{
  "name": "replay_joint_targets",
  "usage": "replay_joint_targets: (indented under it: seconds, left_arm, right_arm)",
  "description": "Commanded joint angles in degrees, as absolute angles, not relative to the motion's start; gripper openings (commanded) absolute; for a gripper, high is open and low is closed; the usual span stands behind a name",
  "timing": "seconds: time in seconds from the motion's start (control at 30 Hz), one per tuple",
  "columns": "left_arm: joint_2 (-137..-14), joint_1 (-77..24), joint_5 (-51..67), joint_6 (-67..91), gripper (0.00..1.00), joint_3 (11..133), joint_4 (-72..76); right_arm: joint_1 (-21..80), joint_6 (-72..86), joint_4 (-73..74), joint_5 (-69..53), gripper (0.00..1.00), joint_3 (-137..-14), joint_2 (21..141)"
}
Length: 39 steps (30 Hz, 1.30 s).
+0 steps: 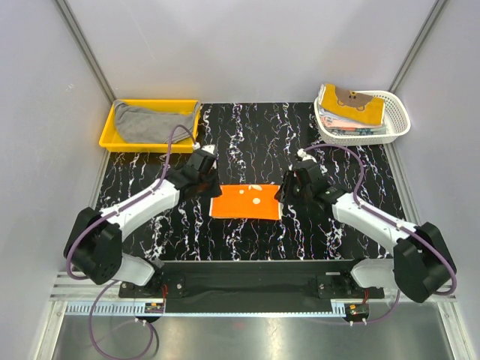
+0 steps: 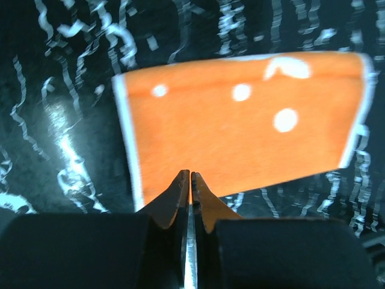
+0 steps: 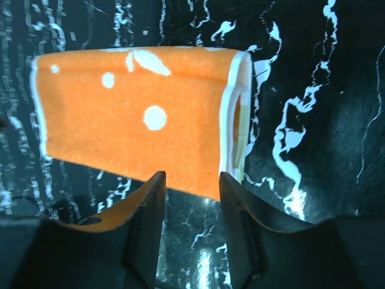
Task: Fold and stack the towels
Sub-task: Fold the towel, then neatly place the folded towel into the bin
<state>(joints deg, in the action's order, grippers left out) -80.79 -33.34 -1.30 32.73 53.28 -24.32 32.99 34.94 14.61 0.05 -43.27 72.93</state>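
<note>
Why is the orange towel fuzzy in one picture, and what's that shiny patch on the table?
Left wrist view: the orange towel looks smeared, probably motion blur, and glare shines on the table; right wrist view: sharper, glare low down; top view: evenly lit, crisp.

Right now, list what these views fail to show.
- Top view: the orange towel's short ends, partly covered by the left gripper and right gripper.
- Left wrist view: whether the shut left gripper pinches the towel's edge; its own tips cover the spot.
- Top view: how many towels fill the white basket; the top one hides the rest.
- Top view: whether the grey cloth in the yellow tray is one towel; too small.
</note>
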Motion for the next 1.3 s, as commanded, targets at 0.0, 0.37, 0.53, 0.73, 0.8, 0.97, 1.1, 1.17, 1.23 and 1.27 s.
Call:
replay_joint_targets:
  seconds: [0.0,0.37,0.53,0.73,0.8,0.97,1.1,1.17,1.23,1.27]
  left_arm:
    - [-83.49,-35.42,1.75,31.46,0.09,57.99,-23.73]
    - [-97.2,-40.78,7.82,35.07,0.09,64.42,-17.14]
    - [-101.41,-42.1,7.56,35.6,0.08,64.42,-15.3]
    - [-102.74,-42.71,7.38,36.21,0.08,62.05,-13.62]
    - [-103.09,-42.8,7.56,36.21,0.08,61.7,-13.18]
    - [-103.1,-43.07,7.91,36.65,0.07,62.05,-12.74]
    - [-100.47,-43.15,7.39,36.04,0.06,66.52,-15.63]
    - [-98.45,-43.07,6.42,35.51,0.06,70.46,-19.06]
    - [-94.86,-42.89,5.02,34.9,0.07,73.29,-22.56]
    - [-93.62,-42.89,4.4,34.54,0.07,75.65,-23.81]
  right_arm:
    - [32.61,32.43,15.3,3.34,0.49,-46.22,76.54]
    - [30.94,30.59,10.47,2.37,0.63,-48.6,87.0]
    - [30.59,31.03,7.65,0.97,0.61,-48.78,92.1]
    - [30.67,31.9,5.98,0.09,0.49,-49.04,94.75]
    - [30.67,32.52,5.45,-1.84,0.45,-48.6,94.66]
    - [31.46,32.87,7.29,-2.02,0.29,-48.95,94.83]
    - [31.73,32.08,10.89,-0.44,0.05,-50.97,95.8]
    - [31.82,30.86,13.26,1.93,0.0,-52.2,95.98]
    - [31.82,29.8,16.15,5.07,0.0,-53.26,95.54]
    - [31.73,28.84,17.04,6.49,0.0,-54.57,95.1]
